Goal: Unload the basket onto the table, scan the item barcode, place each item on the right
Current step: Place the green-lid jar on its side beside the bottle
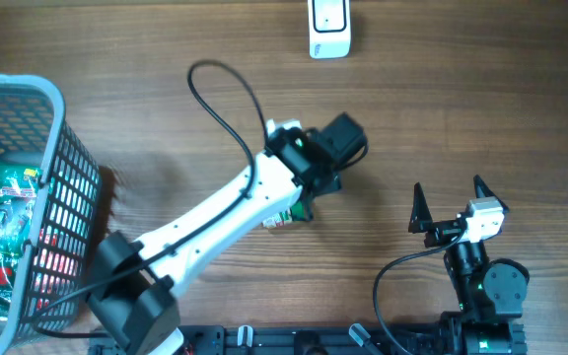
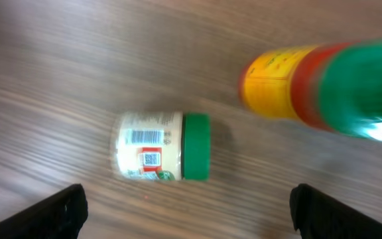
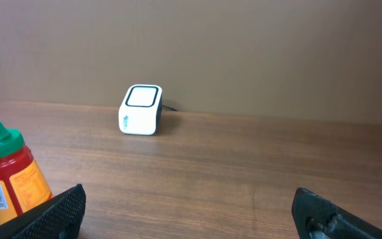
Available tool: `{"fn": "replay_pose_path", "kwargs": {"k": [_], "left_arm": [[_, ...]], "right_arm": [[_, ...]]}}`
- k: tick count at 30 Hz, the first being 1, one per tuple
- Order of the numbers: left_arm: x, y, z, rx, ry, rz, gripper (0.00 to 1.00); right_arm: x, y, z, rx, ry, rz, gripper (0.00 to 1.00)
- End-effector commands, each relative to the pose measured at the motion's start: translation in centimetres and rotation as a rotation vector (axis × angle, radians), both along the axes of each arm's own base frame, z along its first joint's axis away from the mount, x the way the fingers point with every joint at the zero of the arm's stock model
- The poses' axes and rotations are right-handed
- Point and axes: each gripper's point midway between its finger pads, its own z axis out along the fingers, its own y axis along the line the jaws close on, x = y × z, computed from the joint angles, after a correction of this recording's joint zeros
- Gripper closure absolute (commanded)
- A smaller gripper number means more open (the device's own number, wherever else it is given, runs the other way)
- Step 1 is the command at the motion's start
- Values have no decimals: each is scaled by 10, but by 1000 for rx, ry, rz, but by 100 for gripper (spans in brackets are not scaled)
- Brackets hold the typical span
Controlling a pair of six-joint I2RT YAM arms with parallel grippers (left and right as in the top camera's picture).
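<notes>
Jar (image 2: pixel 161 147) on its side (barcode up), well below parted left fingers (image 2: pixel 55 212), untouched

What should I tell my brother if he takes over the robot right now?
Left gripper: open, empty, over the jar.
Right gripper: open, empty, off to the side.
Jar lies on its side on the table, barcode up, near a sauce bottle.
Scanner sits far across the table; basket on the left.
Done: no scan visible. Left: grip the jar, show its barcode to the scanner.
</notes>
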Motion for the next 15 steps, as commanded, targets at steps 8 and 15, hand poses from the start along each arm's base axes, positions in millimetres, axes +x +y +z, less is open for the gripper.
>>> {"fn": "replay_pose_path", "kwargs": {"k": [8,15], "left_arm": [[-5,224,300,-76,-720,534,0],[-78,371,301,-4,-754,1152,0]], "right_arm": [[0,0,1,4,-6,-2,0],[0,0,1,4,-6,-1,1]]}}
